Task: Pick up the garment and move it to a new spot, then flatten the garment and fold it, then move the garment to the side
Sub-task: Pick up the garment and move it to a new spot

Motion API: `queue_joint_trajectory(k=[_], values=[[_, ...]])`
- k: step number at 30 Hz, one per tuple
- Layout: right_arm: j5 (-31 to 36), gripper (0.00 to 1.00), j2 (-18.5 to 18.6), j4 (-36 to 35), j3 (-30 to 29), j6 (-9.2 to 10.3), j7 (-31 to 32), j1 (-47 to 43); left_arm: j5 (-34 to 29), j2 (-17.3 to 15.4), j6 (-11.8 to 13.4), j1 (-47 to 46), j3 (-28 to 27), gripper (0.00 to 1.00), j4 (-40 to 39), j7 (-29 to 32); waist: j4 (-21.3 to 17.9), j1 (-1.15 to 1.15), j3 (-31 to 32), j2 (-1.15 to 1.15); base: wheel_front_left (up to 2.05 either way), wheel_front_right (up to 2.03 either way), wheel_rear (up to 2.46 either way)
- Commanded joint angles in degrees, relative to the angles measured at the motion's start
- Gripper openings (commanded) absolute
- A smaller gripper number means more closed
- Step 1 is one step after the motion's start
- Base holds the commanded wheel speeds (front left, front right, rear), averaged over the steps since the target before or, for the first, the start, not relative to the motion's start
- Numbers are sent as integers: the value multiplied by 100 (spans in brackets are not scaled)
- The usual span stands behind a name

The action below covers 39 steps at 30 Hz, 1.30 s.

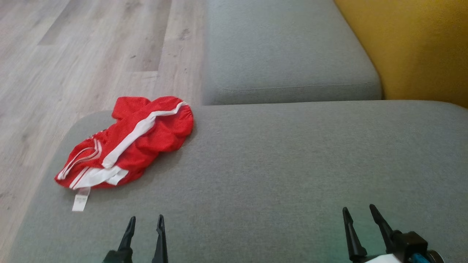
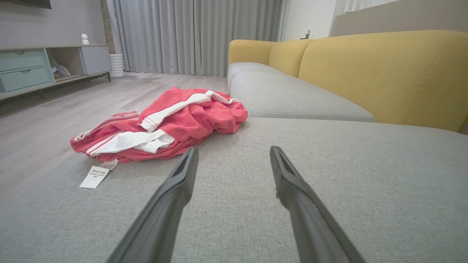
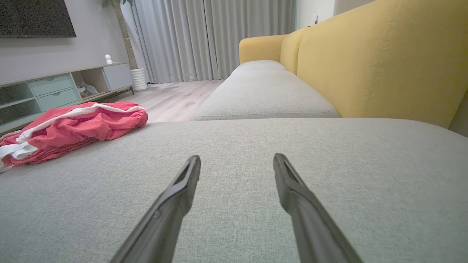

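A red garment (image 1: 140, 140) with white stripes is seen bunched in a loose heap, not spread flat. It's found near the far left corner of the grey cushion (image 1: 292, 164), with a white tag (image 1: 80, 202) laid flat off its near end.

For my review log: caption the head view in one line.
Crumpled red garment at left edge of grey cushion; left gripper and right gripper open, empty.

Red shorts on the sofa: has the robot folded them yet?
Nothing looks done yet: the red shorts lie crumpled at the grey cushion's left corner. Nothing is in hand: the left gripper and right gripper are open, apart from them. Left: picking up, moving, flattening, folding, setting aside.
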State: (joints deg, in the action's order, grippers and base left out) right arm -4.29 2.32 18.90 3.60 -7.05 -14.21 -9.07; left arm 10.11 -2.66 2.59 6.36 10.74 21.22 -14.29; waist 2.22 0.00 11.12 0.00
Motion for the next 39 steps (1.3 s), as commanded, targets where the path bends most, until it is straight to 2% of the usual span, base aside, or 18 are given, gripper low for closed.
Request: queue_joint_trajectory(k=[1,12,13,18,23,26,29,34,39], values=[[58,100,55,-184,142,-44,-79,165,2,-21,47,-332,-162,100,-170,-71,137,0,-59,0,0,0,0],[-118,100,55,-266,197,-44,-79,288,-294,-21,77,-680,-214,100,-240,-71,1620,0,-287,0,0,0,0],[-118,100,55,-266,197,-44,-79,288,-294,-21,77,-680,-214,100,-240,-71,1620,0,-287,0,0,0,0],[-65,100,55,-287,249,-44,-79,463,-394,-24,101,-725,-559,100,-459,-71,2143,0,-556,0,0,0,0],[82,100,55,-201,339,-44,-79,746,-435,-31,161,-710,-952,100,-771,-71,2376,0,-787,0,0,0,0],[177,100,55,-181,321,-44,-79,820,-458,-87,111,-841,-1166,100,-951,-71,2478,0,-899,0,0,0,0],[286,100,55,-180,230,-44,-79,824,-561,-231,-68,-1139,-1200,100,-1110,-71,2571,0,-1014,0,0,0,0],[528,100,55,-282,-78,-44,-79,713,-778,-452,-477,-2092,-923,100,-1172,-71,2695,0,-1275,0,0,0,0],[766,100,293,-446,-95,-44,-79,1061,-795,-546,-735,-3404,-692,100,-1005,-71,2313,0,-2039,0,0,0,0]])
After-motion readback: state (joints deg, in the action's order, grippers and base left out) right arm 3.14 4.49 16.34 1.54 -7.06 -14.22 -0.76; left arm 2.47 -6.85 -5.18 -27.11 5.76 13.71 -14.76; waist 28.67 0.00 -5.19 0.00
